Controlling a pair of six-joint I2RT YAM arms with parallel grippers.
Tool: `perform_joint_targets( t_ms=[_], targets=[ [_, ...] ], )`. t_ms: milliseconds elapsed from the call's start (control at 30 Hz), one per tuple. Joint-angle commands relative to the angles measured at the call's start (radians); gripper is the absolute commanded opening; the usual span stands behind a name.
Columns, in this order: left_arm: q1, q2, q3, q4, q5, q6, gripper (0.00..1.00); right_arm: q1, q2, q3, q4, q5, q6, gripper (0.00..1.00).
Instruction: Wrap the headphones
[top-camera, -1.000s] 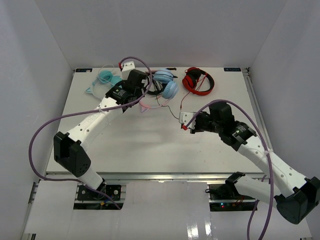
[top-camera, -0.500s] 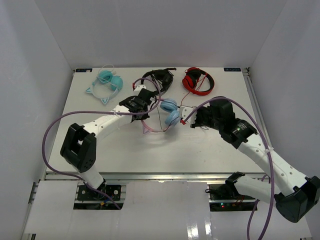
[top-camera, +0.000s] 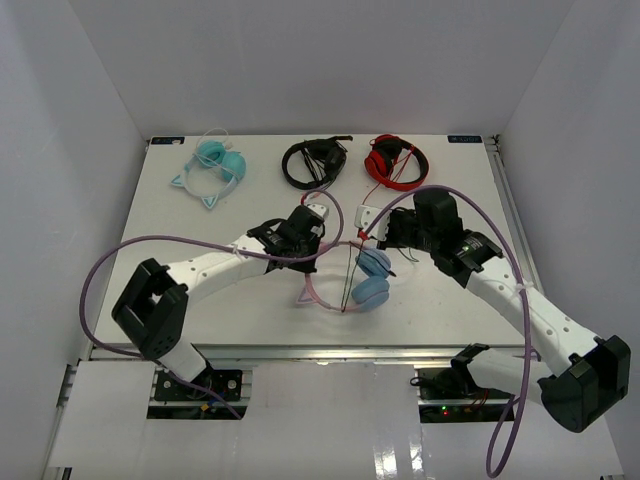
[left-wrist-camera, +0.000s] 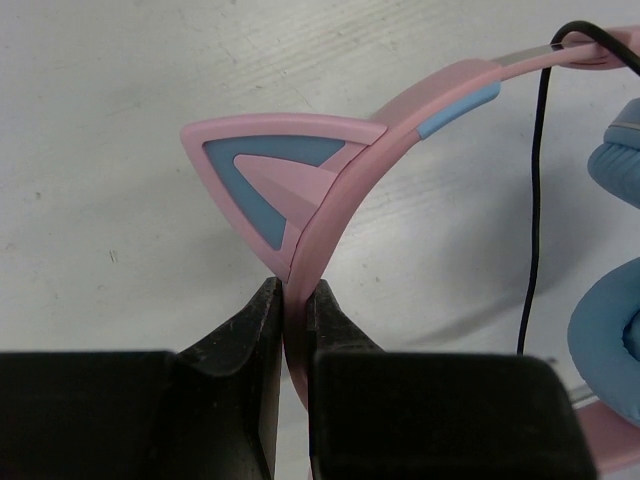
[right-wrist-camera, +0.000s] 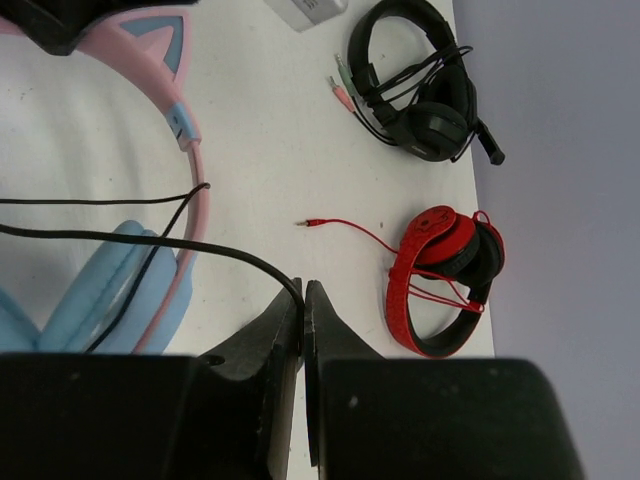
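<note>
The headphones lie at the middle of the table, with light blue earcups (top-camera: 371, 279), a pale pink cat-ear headband (top-camera: 313, 291) and a thin dark cable (top-camera: 350, 285). My left gripper (top-camera: 318, 240) is shut on the headband (left-wrist-camera: 400, 120) just below a cat ear (left-wrist-camera: 270, 175), as the left wrist view (left-wrist-camera: 292, 290) shows. My right gripper (top-camera: 366, 236) is shut on the cable (right-wrist-camera: 150, 240), which runs from the fingertips (right-wrist-camera: 302, 290) across an earcup (right-wrist-camera: 110, 290). The two grippers are close together above the headphones.
All-teal cat-ear headphones (top-camera: 215, 165) lie at the back left. Black headphones (top-camera: 315, 160) and red headphones (top-camera: 395, 160) lie at the back middle, and both show in the right wrist view (right-wrist-camera: 420, 90) (right-wrist-camera: 445, 280). White walls stand around the table.
My left arm has carried the headphones from the back of the table toward the front middle. The earcups now lie lower and further right, and the black headphones are uncovered.
</note>
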Motion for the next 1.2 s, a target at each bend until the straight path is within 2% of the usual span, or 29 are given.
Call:
perform_joint_targets(
  t_ms=[0,167,367,567,767,967,1100,1167],
  targets=[
    [-0.012,-0.172,-0.057,0.087,0.142,0.054,0.0,-0.065,0.003,-0.032,0.078,-0.121,0.017,0.08],
    [-0.014,-0.295,-0.122,0.128,0.246,0.069,0.0,-0.131,0.022,-0.078,0.087,-0.326,0.061,0.08],
    [-0.02,-0.38,-0.131,0.127,0.355,0.082,0.0,-0.16,0.088,-0.066,0.102,-0.438,0.139,0.08],
    [-0.02,-0.427,-0.11,0.129,0.317,0.064,0.0,-0.19,0.102,-0.095,0.123,-0.601,0.222,0.08],
    [-0.021,-0.427,-0.025,0.071,0.197,0.073,0.0,-0.231,0.085,-0.146,0.172,-0.759,0.314,0.11],
    [-0.02,-0.416,0.079,0.017,0.17,0.083,0.0,-0.239,0.094,-0.213,0.293,-0.875,0.43,0.2],
    [-0.02,-0.383,0.166,-0.042,0.172,0.091,0.0,-0.24,0.12,-0.231,0.378,-0.918,0.493,0.38],
    [-0.021,-0.37,0.204,-0.061,0.184,0.088,0.0,-0.24,0.143,-0.24,0.43,-0.942,0.532,0.44]
  ],
)
